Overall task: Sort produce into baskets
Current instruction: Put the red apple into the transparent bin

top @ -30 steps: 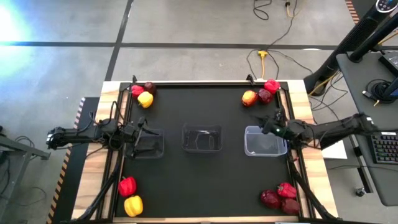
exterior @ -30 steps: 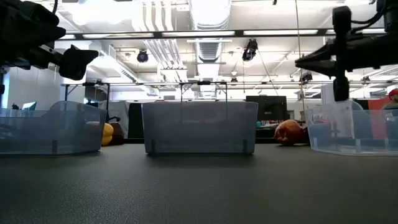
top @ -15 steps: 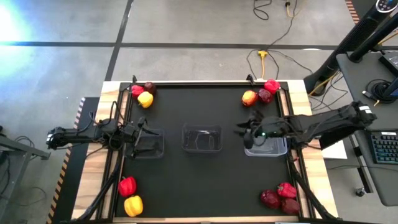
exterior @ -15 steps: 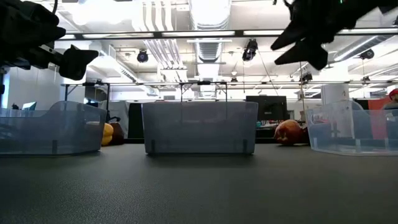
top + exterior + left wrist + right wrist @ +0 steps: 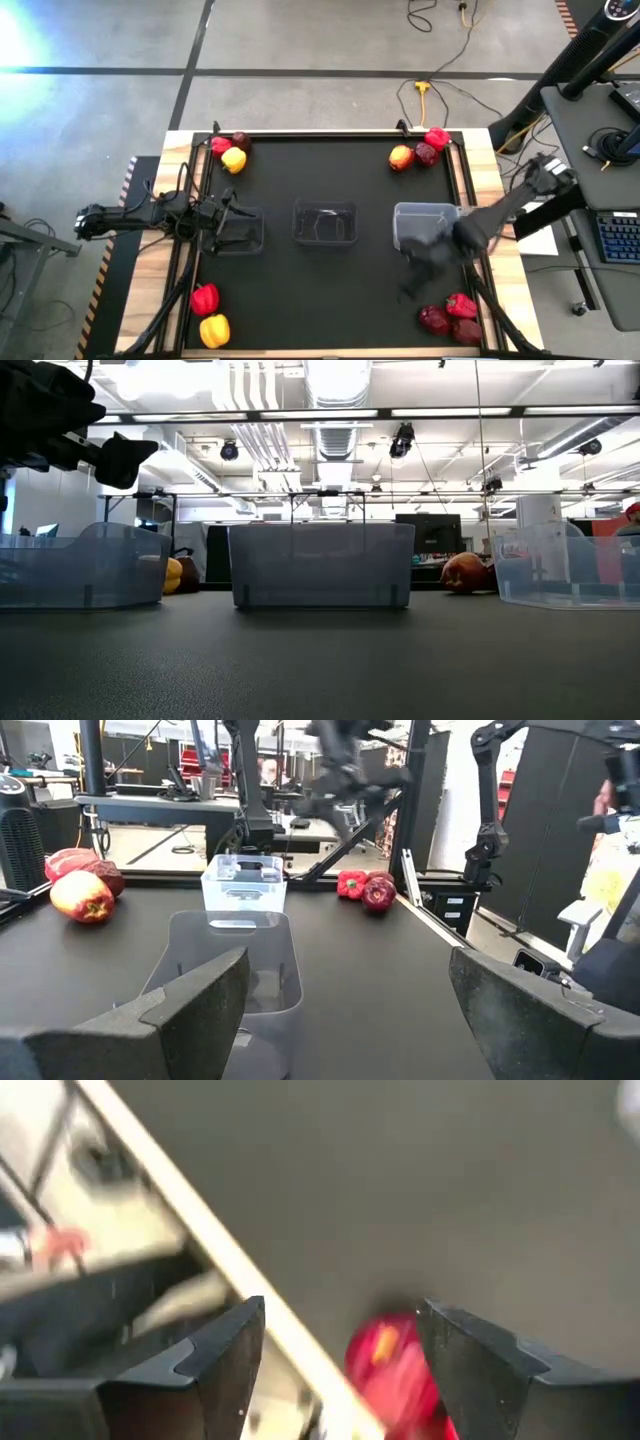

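Three clear baskets stand in a row: left (image 5: 240, 230), middle (image 5: 324, 222), right (image 5: 425, 225). Produce lies in four corner groups: far left (image 5: 232, 150), far right (image 5: 420, 150), near left (image 5: 209, 314), near right (image 5: 452, 318). My left gripper (image 5: 226, 226) hovers open over the left basket with nothing between its fingers (image 5: 190, 1010). My right gripper (image 5: 412, 280), blurred, is open above the mat between the right basket and the near-right group. In its wrist view a red pepper (image 5: 390, 1370) lies on the mat below the gap between its fingers.
A wooden border (image 5: 482, 190) frames the black mat. In the low view the three baskets (image 5: 320, 565) stand side by side, with a yellow fruit (image 5: 173, 574) and an orange-red fruit (image 5: 463, 572) behind them. Bare mat lies near of the baskets.
My right gripper has left its place over the right basket: it rose and swung toward the middle basket, its fingers spreading apart, then swept toward the table's near edge and the near-right produce. It has gone out of the low view.
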`<action>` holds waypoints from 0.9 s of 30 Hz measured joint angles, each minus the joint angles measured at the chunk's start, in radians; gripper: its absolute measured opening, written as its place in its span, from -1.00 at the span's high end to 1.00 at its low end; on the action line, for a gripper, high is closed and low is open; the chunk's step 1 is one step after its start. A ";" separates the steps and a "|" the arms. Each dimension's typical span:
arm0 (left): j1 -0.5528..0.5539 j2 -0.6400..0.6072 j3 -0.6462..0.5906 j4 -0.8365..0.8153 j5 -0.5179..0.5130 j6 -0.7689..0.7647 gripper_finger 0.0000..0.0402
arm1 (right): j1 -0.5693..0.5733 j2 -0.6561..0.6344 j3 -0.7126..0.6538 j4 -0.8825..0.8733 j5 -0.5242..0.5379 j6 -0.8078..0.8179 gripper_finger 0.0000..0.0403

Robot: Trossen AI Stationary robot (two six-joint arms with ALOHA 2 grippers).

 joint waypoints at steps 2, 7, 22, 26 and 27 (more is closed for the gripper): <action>0.000 0.000 0.000 0.000 0.000 0.000 -0.63 | 0.080 0.059 0.043 -0.018 -0.048 0.091 -0.28; 0.000 0.000 0.000 0.000 0.000 0.000 -0.63 | 0.194 0.192 0.121 -0.029 -0.148 0.216 -0.52; 0.000 0.000 0.000 0.000 0.000 0.000 -0.63 | 0.335 0.474 0.254 -0.211 -0.033 -0.080 -0.99; 0.000 0.000 0.000 0.000 0.000 0.000 -0.63 | 0.335 0.499 0.252 -0.242 0.028 -0.125 -0.99; 0.000 0.000 0.000 0.000 0.000 0.000 -0.63 | 0.333 0.504 0.252 -0.246 0.042 -0.133 -0.99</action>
